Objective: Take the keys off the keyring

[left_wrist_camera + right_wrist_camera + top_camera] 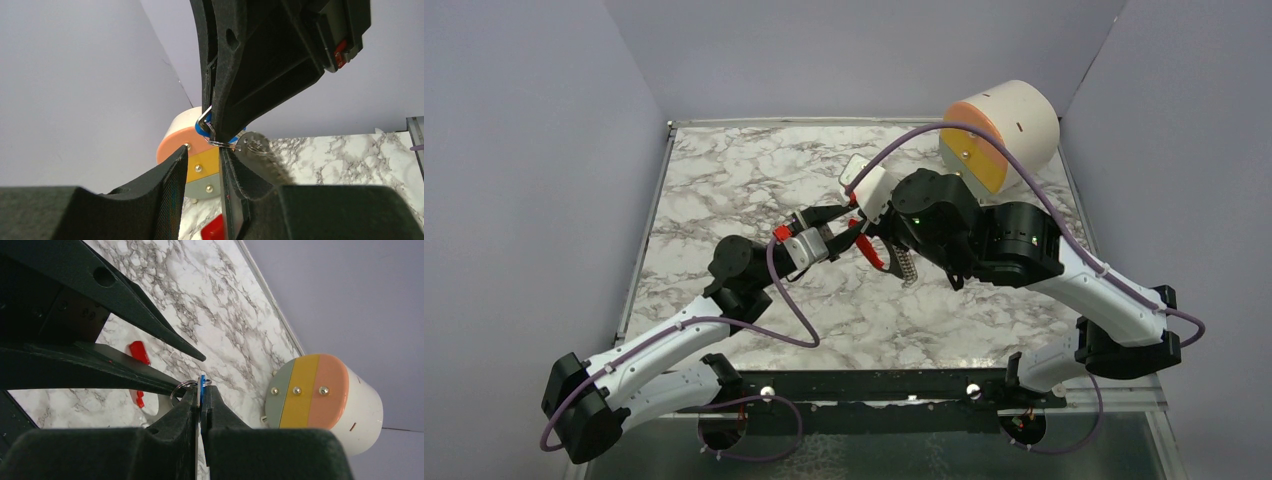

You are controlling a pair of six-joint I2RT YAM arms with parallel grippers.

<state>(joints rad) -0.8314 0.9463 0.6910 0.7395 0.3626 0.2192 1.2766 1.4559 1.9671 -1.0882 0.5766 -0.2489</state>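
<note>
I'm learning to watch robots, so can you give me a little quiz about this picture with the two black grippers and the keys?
1. True or false: the right arm's black two-finger gripper is shut on the small blue-headed metal key.
2. Where does the round white drawer unit stand on the white marble table? A far right corner; B near left corner; C middle.
3. How many coloured drawer fronts does it show?
Key: 1 true; 2 A; 3 three.
</note>
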